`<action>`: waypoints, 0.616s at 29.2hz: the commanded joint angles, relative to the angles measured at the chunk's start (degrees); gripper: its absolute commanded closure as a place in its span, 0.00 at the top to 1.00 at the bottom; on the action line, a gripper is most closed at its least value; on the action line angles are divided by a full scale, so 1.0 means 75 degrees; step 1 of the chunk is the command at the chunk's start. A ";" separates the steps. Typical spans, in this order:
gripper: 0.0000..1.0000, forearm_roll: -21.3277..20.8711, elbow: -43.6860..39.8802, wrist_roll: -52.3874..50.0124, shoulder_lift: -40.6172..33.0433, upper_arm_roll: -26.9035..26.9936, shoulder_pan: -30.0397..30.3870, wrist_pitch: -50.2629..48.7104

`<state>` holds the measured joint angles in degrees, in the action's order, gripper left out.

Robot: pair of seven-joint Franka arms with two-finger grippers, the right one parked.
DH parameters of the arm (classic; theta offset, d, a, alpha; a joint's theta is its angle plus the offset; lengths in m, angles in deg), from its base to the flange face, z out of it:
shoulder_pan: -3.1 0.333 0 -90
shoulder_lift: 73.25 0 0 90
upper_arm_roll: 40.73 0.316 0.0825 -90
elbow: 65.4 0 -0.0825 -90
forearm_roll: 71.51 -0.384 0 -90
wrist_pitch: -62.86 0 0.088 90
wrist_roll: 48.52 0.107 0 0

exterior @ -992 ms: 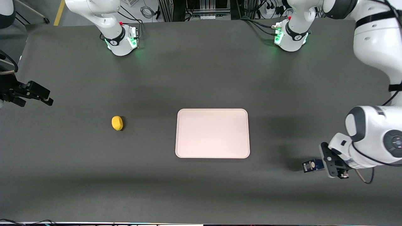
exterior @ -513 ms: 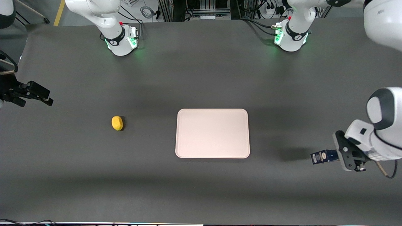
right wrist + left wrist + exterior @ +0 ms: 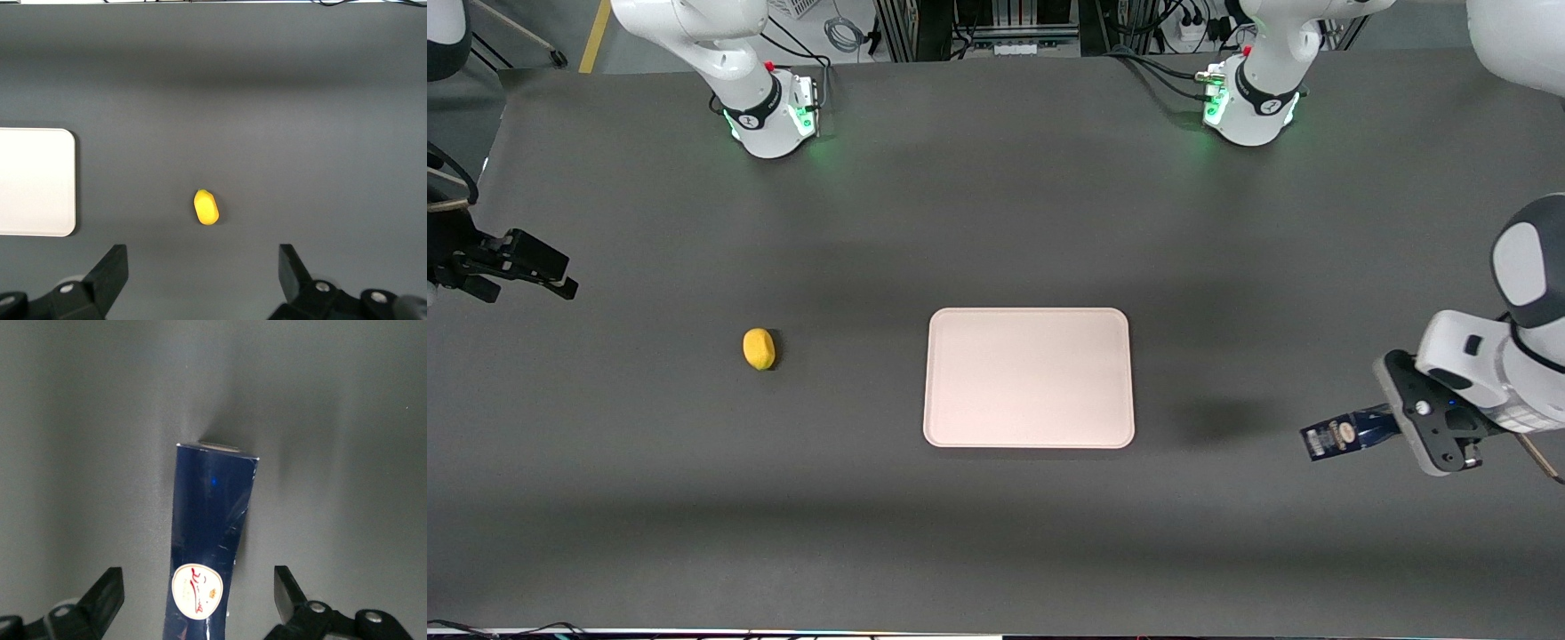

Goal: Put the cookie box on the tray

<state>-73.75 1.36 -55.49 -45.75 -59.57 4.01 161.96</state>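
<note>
The cookie box [image 3: 1343, 434], a slim dark navy carton with a white-red oval logo, hangs tilted above the table near the working arm's end. Its shadow falls on the table between it and the tray. My left gripper [image 3: 1385, 425] is shut on one end of it. In the left wrist view the box [image 3: 210, 520] runs out from the gripper [image 3: 198, 603] with bare table under it. The pale pink tray [image 3: 1028, 378] lies flat mid-table with nothing on it, well apart from the box. It also shows in the right wrist view [image 3: 33, 180].
A small yellow lemon-like lump [image 3: 759, 348] lies on the table toward the parked arm's end, beside the tray; it also shows in the right wrist view [image 3: 206, 207]. Both arm bases stand along the table edge farthest from the front camera.
My left gripper has carried the cookie box upward and a little farther from the front camera. The box now tilts more, and its shadow has slid toward the tray.
</note>
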 commanded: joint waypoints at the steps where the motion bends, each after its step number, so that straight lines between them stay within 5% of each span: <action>1: 0.08 -0.0157 0.0016 -0.1473 -0.0116 -0.0089 -0.0120 -0.0158; 18: 0.08 -0.0943 0.0483 -0.3698 0.0224 -0.1787 -0.0296 0.0239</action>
<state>-79.18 2.56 -76.98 -44.54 -69.88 1.90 161.72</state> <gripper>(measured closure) 0.872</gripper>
